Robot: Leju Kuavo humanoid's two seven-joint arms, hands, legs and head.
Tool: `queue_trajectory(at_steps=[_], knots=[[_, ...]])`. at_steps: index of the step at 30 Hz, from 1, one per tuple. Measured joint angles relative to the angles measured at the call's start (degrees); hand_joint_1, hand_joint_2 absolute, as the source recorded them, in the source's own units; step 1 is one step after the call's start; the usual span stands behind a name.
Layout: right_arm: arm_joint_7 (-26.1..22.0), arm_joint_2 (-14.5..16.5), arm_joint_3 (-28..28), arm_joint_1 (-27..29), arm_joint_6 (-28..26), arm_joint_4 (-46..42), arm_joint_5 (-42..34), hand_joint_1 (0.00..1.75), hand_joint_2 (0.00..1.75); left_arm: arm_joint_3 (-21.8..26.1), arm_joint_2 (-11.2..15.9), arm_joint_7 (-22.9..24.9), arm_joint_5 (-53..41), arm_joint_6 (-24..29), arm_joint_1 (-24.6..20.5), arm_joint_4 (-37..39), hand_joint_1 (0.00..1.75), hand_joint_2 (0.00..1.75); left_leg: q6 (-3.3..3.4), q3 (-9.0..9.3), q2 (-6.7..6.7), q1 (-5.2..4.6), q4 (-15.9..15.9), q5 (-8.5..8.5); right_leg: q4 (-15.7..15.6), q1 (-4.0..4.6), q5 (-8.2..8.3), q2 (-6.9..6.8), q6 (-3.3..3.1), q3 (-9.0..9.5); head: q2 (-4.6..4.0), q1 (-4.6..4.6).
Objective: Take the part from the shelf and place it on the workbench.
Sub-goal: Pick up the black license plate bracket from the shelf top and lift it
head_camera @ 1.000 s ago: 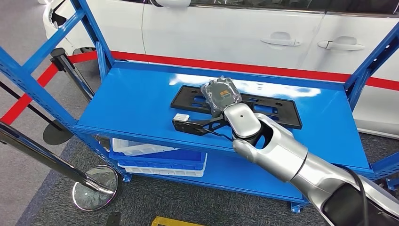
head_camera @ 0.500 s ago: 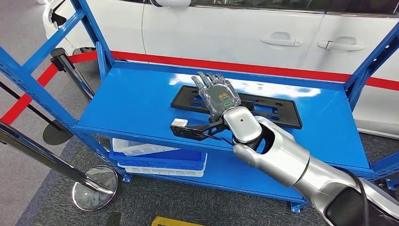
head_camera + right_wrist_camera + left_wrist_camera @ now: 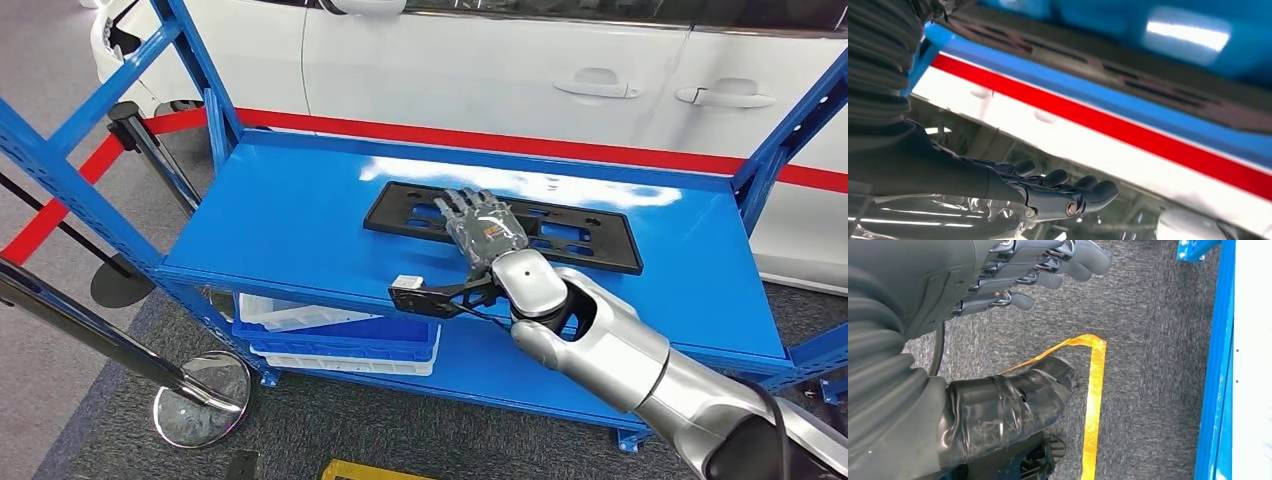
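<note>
The part is a flat black slotted plate (image 3: pixel 590 235) lying on the blue shelf's top deck (image 3: pixel 290 215), near its back. My right hand (image 3: pixel 485 232) is stretched out over the plate's left-middle, fingers spread and holding nothing; I cannot tell whether it touches the plate. In the right wrist view the dark fingers (image 3: pixel 1058 192) reach out straight with nothing in them, and the plate (image 3: pixel 1088 60) is a blurred dark band close by. My left hand (image 3: pixel 1013 275) hangs at my side over the carpet, fingers loosely extended and holding nothing.
A white car (image 3: pixel 500 70) stands right behind the shelf. Blue uprights (image 3: pixel 790 130) frame the deck's ends. White trays (image 3: pixel 330 345) sit on the lower deck. A stanchion with a chrome base (image 3: pixel 200 400) stands at the front left. Yellow tape (image 3: pixel 1093 390) marks the carpet.
My right hand has uncurled its fingers and moved down toward the shelf's top deck, shifting slightly sideways, staying over the plate. The plate has not moved.
</note>
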Motion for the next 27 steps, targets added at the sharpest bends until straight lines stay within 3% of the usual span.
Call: queue_trajectory(at_steps=[2, 6, 15, 27], knots=[[0.11, -0.30, -0.01, 0.41, -0.25, 0.62, -0.27, 0.00, 1.75, 0.00, -0.15, -0.01, 0.05, 0.04, 0.00, 0.01, 0.00, 1.75, 0.00, 0.00, 0.00, 0.00, 0.00, 0.00, 0.00, 0.00, 0.00, 0.00, 0.00, 0.00, 0.00, 0.01], [0.16, -0.67, -0.27, 1.19, -1.73, 2.61, -0.92, 0.00, 1.75, 0.00, -0.45, 0.14, -0.02, 0.62, 0.00, 0.01, 0.00, 0.00, 0.00, 0.00, 0.00, 0.00, 0.00, 0.00, 0.00, 0.00, 0.00, 0.00, 0.00, 0.01, 0.00, 0.00], [0.78, -0.91, -1.47, 1.55, -4.21, 7.47, -2.68, 0.00, 1.75, -0.01, -0.74, 0.99, -0.60, 1.03, -0.03, 0.01, 0.00, 0.00, 0.00, 0.00, -0.01, 0.00, 0.00, 0.00, 0.00, 0.00, 0.00, -0.01, 0.00, 0.02, 0.00, 0.01], [3.02, -0.91, -2.25, 1.28, -3.16, 13.18, -2.94, 0.00, 1.75, -0.03, -1.02, 1.44, -0.68, 0.73, -0.05, 0.01, 0.00, 0.00, 0.00, -0.01, -0.02, 0.00, 0.00, 0.00, 0.00, 0.00, 0.00, -0.04, 0.00, 0.03, 0.00, 0.01]])
